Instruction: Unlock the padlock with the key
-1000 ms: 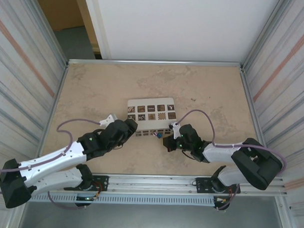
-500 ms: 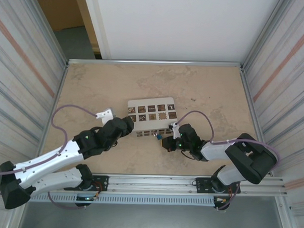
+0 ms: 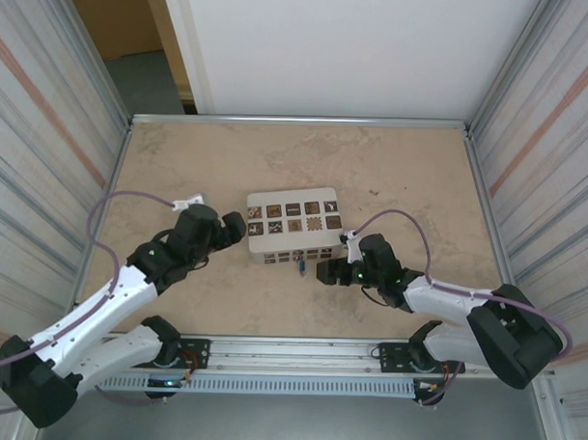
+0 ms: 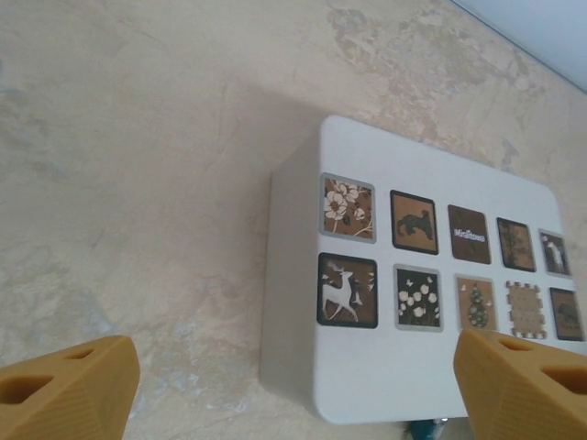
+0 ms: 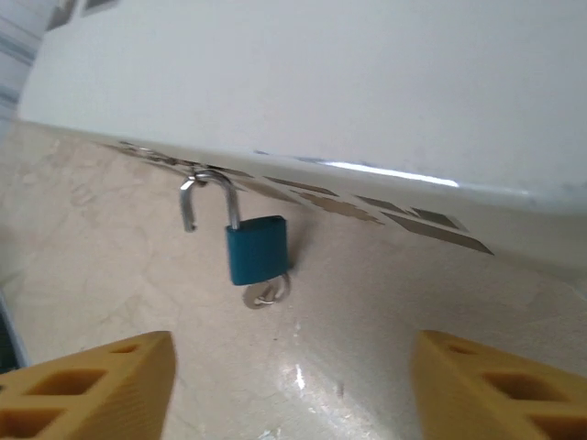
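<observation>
- 2 grippers flank the white box in the top external view. The left gripper is just beside the box's left end, and the right gripper is near its front right corner.
- Also there, the padlock is a small blue speck against the box's front wall. It lies between the 2 grippers, closer to the right one, and neither appears to touch it.
- In the left wrist view, the left gripper is spread wide and holds nothing. Between its fingers lie only the box's left end and its top grid of brown picture squares.
- A blue-green sliver at the box's lower front edge in that view is probably the padlock, though it is too cropped to be sure.
- In the right wrist view, the right gripper is also spread wide and empty. The padlock hangs just in front of the box's front wall, apart from both fingers.
- The shackle has 1 leg seated in the blue body, and its other end is free in the air beside the body, so the lock reads as open.
- The key pokes from the underside of the body, seemingly in the keyhole.
- I judge the unlocking done, with little left but for the arms to back away from the box.
- I cannot tell whether the shackle's top is hooked to a fitting on the box.
</observation>
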Robot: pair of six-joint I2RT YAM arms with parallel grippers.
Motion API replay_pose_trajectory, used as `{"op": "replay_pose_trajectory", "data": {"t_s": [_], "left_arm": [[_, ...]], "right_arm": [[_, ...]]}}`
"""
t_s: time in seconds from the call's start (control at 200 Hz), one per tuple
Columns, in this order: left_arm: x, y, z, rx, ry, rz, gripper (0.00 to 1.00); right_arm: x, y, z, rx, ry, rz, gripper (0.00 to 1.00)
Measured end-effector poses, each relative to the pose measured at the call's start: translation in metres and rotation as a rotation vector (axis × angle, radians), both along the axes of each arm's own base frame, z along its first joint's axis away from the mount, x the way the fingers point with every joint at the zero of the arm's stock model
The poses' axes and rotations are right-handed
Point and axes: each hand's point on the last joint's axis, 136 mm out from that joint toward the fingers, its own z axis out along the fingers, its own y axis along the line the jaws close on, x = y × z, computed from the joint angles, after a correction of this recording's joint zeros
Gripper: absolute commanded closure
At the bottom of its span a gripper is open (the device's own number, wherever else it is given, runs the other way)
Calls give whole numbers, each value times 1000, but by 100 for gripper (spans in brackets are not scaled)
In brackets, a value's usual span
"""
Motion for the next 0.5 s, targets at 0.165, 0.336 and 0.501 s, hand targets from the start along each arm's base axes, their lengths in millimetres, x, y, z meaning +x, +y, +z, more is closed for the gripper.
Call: {"op": "replay_pose_trajectory", "data": {"t_s": [0.165, 0.336, 0.501], "left_arm": [[12, -2, -26, -155, 97, -57, 10], [15, -20, -38, -245, 160, -171, 9], [20, -27, -57, -277, 228, -229, 10]], "right_arm": [[-4, 7, 13, 61, 15, 24, 1], [-3, 13, 23, 116, 9, 40, 1], [-2, 15, 18, 115, 26, 39, 1]]}}
